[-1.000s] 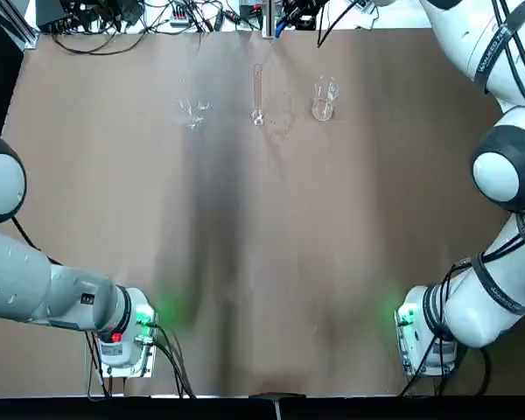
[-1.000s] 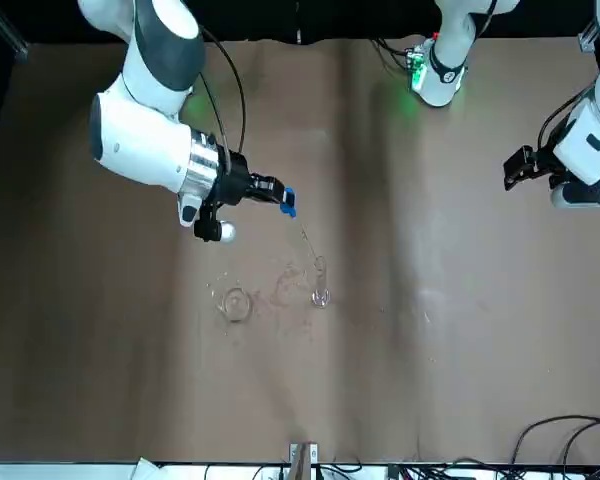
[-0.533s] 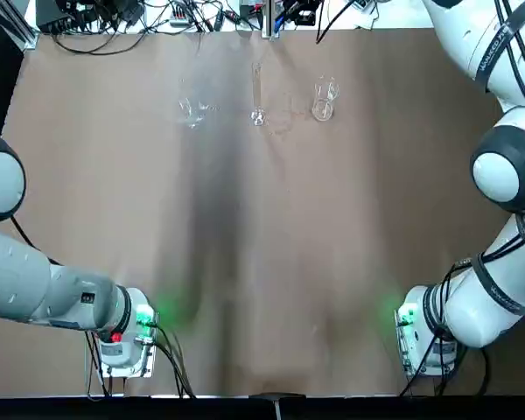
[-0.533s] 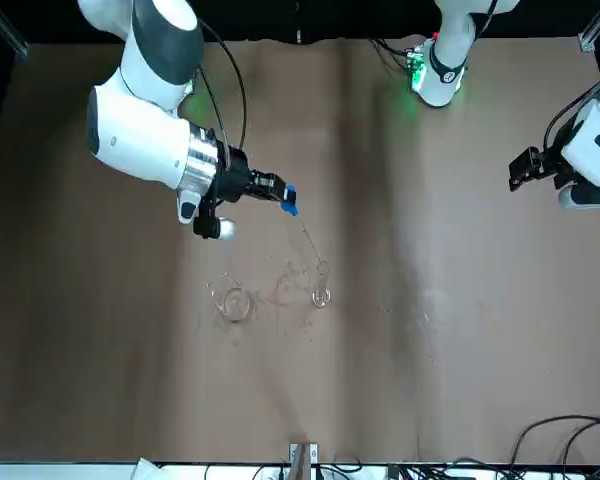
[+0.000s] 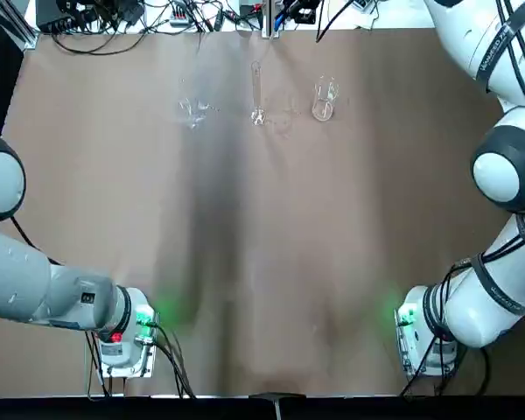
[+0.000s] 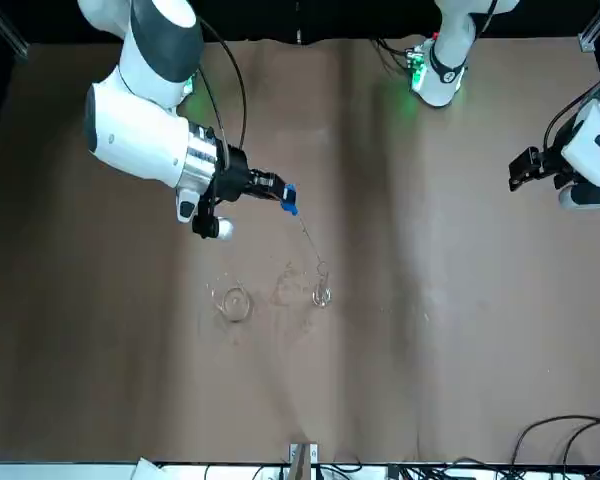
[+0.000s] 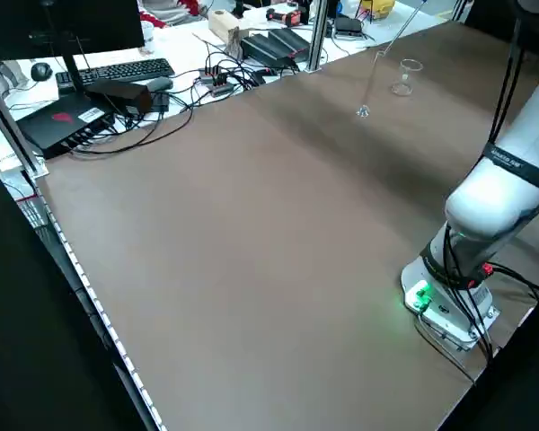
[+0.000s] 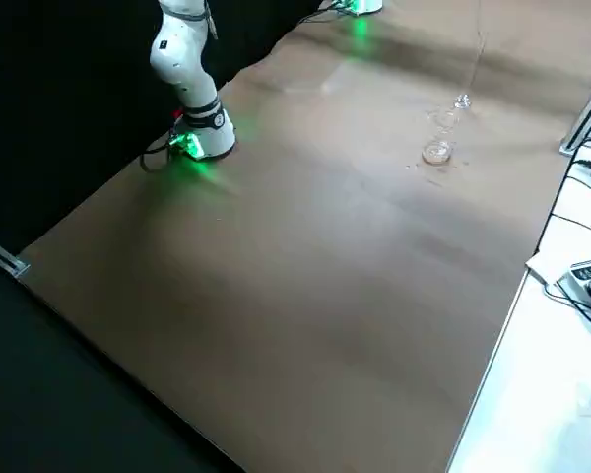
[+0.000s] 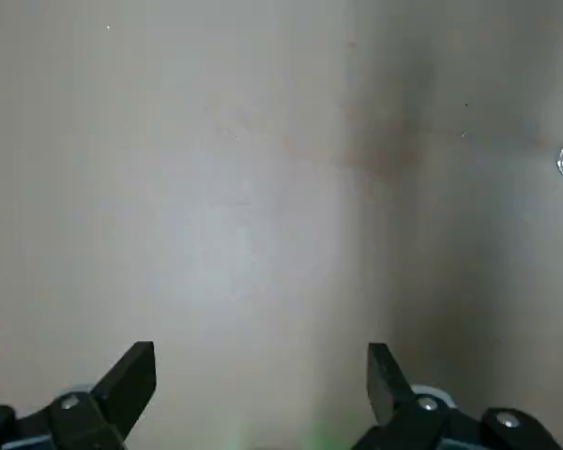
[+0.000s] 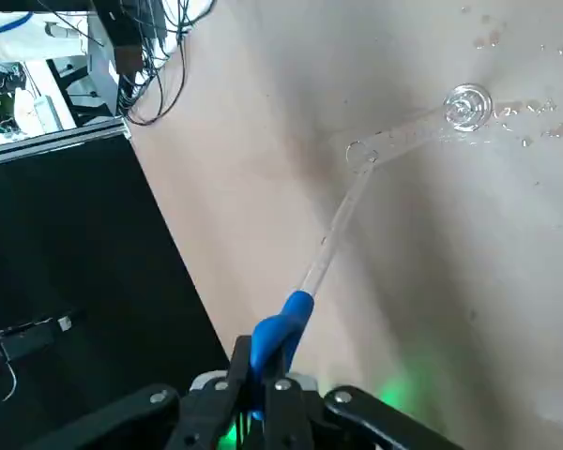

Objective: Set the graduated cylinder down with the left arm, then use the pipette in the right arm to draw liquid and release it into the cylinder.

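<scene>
The graduated cylinder [image 5: 257,94] stands upright at the far middle of the table, slim and clear; its foot shows in the front view [image 6: 321,296]. My right gripper [image 6: 277,192] hovers above and beside it, shut on the blue bulb of the pipette [image 6: 289,199]. In the right wrist view the pipette [image 10: 283,328] slants down from my right gripper [image 10: 263,375], and its clear tip meets the mouth of the graduated cylinder [image 10: 408,133]. Liquid cannot be made out inside the glass. My left gripper [image 6: 520,170] hangs off to the left side, open and empty, fingers [image 9: 136,375] spread over bare table.
A short wide clear beaker [image 5: 324,98] stands right of the cylinder. Wet drops [image 10: 511,108] speckle the table by the cylinder's foot. Cables and equipment line the far edge [image 5: 184,13].
My right gripper with the pipette has shifted slightly, the tip staying at the cylinder's mouth. The left arm has drifted slightly outward.
</scene>
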You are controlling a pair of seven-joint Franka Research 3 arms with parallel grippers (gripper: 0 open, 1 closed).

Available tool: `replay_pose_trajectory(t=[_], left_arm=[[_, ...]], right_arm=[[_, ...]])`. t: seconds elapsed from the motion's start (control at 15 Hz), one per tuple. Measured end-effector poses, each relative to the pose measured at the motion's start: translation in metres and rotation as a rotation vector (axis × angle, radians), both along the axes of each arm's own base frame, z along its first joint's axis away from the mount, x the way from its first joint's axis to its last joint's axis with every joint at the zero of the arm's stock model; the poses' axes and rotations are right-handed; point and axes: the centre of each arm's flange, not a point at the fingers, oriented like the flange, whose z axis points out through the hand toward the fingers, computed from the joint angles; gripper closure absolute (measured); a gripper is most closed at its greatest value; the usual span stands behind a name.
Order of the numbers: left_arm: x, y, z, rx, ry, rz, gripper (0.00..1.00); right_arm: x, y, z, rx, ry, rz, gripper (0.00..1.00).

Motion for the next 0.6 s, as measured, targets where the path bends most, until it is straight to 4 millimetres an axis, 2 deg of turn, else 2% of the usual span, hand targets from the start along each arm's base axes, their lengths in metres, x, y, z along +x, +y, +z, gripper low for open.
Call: replay_pose_trajectory(t=[0.33,0.6], left_arm=[[0.0,0.0,0.0,0.0,0.0,0.0,0.0],[0.0,0.0,0.001,0.0,-0.001,0.0,0.0]], right_arm=[[-0.001,-0.001,0.008,0.006,0.0,-0.011,0.93],[-0.002,-0.007,0.023,0.016,-0.014,-0.023,0.93]])
